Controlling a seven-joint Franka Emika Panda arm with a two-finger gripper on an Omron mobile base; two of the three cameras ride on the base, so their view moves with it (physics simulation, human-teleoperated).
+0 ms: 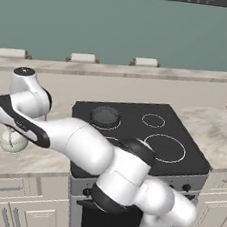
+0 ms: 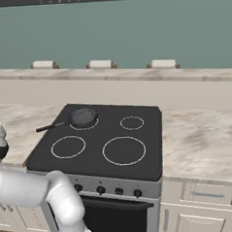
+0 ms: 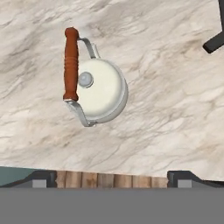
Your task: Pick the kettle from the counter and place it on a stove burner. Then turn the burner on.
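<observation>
Kettle point(image 3: 101, 89) sits upright on the counter point(image 3: 175, 109), hand point(image 3: 112, 178) hanging right above it with fingers spread wide, nothing in them. Pan point(image 2: 82, 117) is on the stove.

Marble counter point(image 3: 175, 109) under 1 upright kettle point(image 3: 103, 89), beside black cooktop point(image 2: 97, 138).

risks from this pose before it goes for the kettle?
1. The small cream-white kettle sits off-centre in the hand view; its reddish-brown wooden handle bar lies closer to the left fingertip, so descent may miss.
2. The black long-handled frying pan occupies a back burner, narrowing placement.
</observation>
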